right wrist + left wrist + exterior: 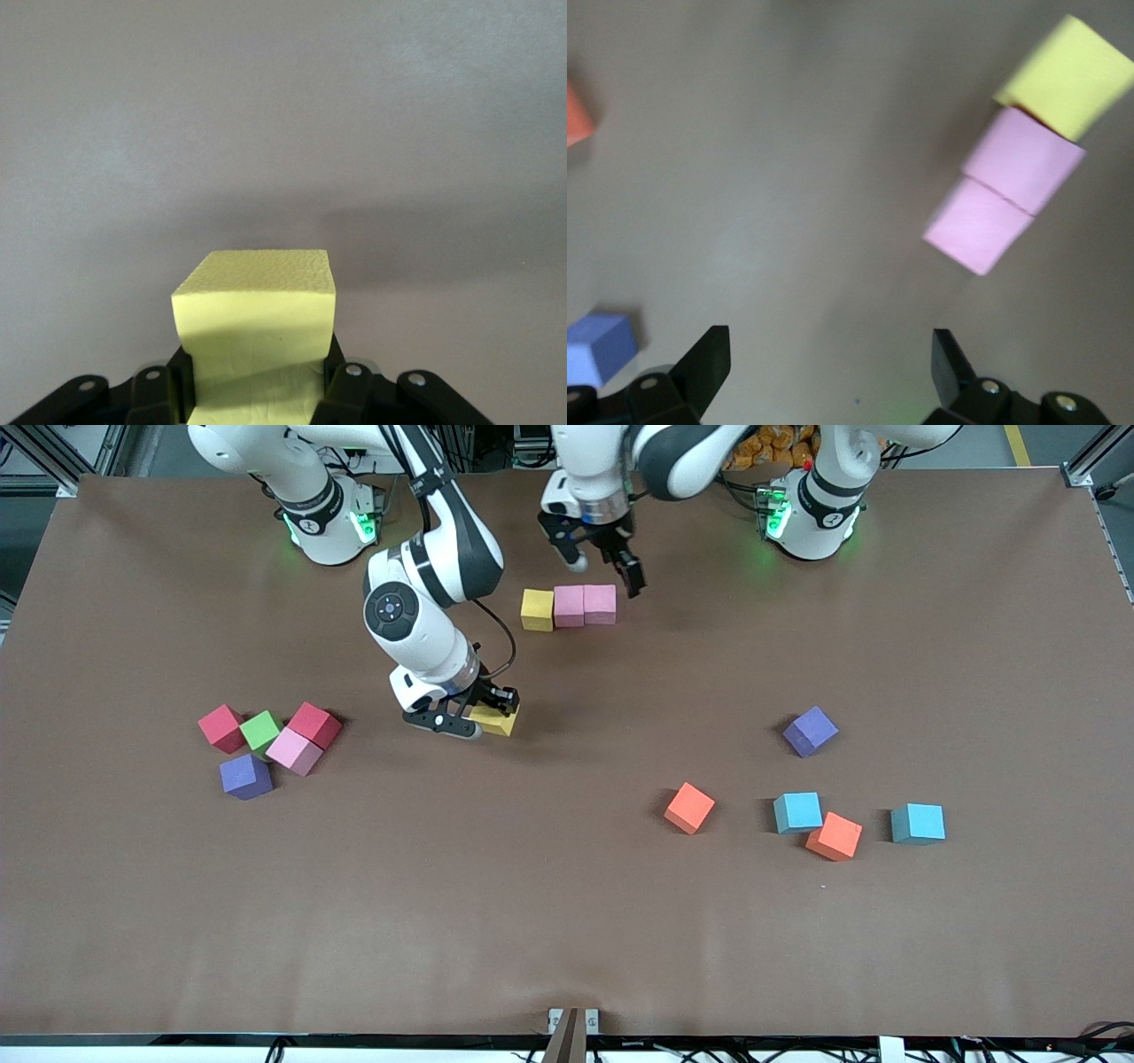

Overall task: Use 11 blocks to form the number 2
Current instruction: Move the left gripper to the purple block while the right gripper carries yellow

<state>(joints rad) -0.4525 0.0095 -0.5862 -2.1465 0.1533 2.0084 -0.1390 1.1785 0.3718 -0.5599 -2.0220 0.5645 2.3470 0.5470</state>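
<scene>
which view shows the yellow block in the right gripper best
Right wrist view: the yellow block fills the foreground, pinched between the right gripper fingers. The front view shows it small, partly hidden by the gripper. The left wrist view misses it.

The right tool point(257, 390) pinches a yellow block point(257, 323) above the table point(283, 115).

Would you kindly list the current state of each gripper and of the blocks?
Left gripper: open, empty, over the row's pink end.
Right gripper: shut on a yellow block.
Row of three: yellow, pink, pink, touching, flat.
Loose blocks: scattered, unplaced.
</scene>
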